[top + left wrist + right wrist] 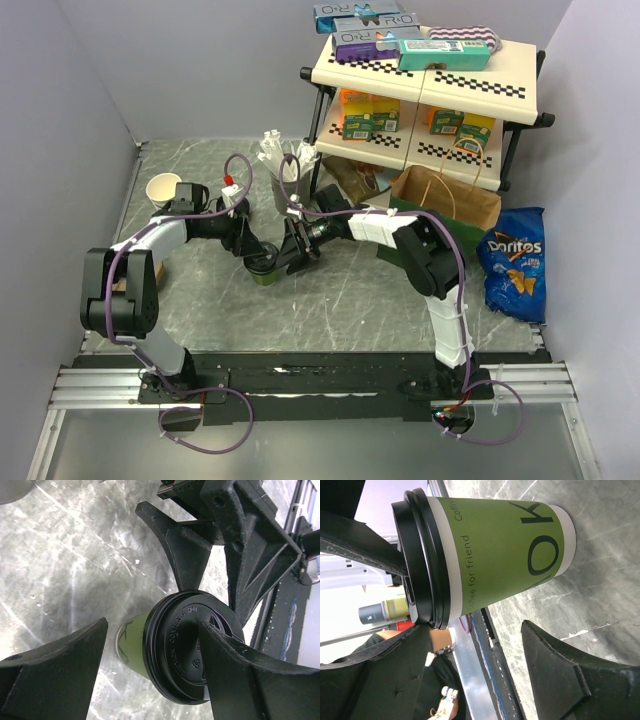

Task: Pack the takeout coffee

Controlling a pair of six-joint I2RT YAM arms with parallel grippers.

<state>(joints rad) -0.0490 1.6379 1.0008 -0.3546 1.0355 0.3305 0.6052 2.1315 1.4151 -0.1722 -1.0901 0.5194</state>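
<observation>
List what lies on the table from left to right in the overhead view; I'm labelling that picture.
White paper cup → takeout coffee → brown paper bag → Doritos bag.

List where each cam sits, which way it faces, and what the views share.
Top external: above and behind the bases, looking down at the table; left arm and right arm meet at the cup.
Left wrist: looks down onto the lid; left fingers either side, right fingers beyond.
Right wrist: low, faces the cup's side; right fingers at the bottom.
Shared: the cup, in all three.
</observation>
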